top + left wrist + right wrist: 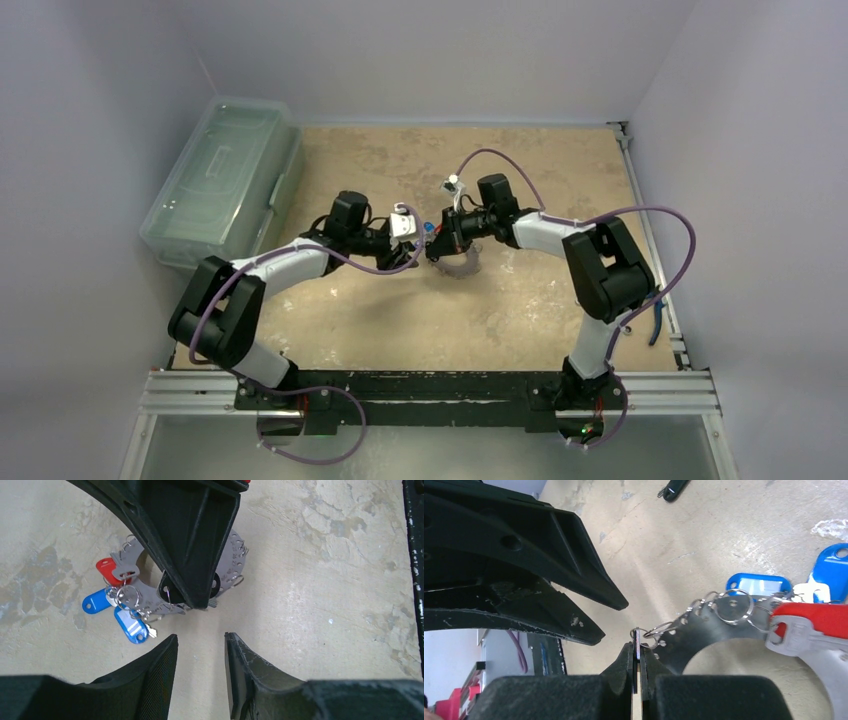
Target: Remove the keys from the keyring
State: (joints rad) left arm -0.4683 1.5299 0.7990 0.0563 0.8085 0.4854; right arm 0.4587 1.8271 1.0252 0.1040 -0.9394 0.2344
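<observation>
The keyring is a flat silvery band pierced with holes, hanging from my right gripper. Small split rings hang from it with the keys: a red-headed key and blue tags. My right gripper is shut on a thin flat key seen edge-on, linked to the keyring by a small split ring. In the left wrist view the right gripper covers the middle of the keyring, with the red-headed key and blue tags to its left. My left gripper is open and empty, just short of the right fingertips.
A clear plastic lidded box stands at the table's left edge. Blue-handled pliers lie by the right rail. A black object lies on the table beyond the keyring. The two grippers nearly meet mid-table.
</observation>
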